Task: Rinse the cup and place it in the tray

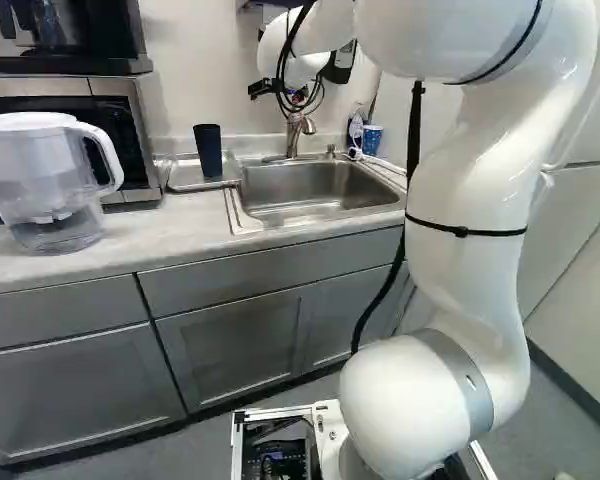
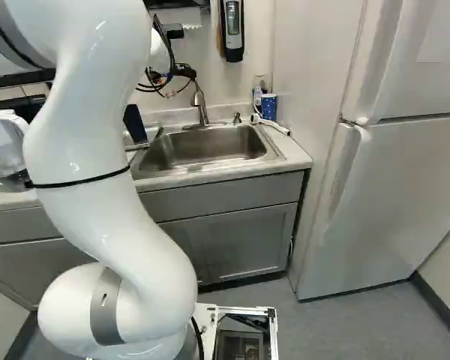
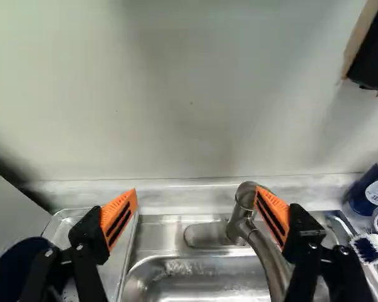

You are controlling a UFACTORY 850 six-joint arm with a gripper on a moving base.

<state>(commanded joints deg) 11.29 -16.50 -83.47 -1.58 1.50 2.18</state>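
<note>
Because the claw hangs so near the tap, the likeliest trouble is a knock against the metal. Its fingers stand wide apart with nothing gripped; one orange pad overlaps the top of the tap in the wrist view, and whether they touch I cannot tell. Closing or moving sideways now could jam that finger or push the tap round.

The dark blue cup stands, seemingly upright, on the tray, nearer its sink-side edge than its far edge and toward the front. That tray lies just beside the left edge of the sink on the worktop. I judge the tap to be the business in hand, but whether for starting or stopping the water is unclear, as is whether the cup has been rinsed. If it has not, leaving it there would look finished and be wrong.

Tall and narrow, the cup could topple if a finger clipped its rim, perhaps over the tray's edge into the sink. Loose cables by the wrist might catch on the tap as the arm swings. Near the worktop's back right corner, a patterned blue cup could be mistaken for the right one.
</note>
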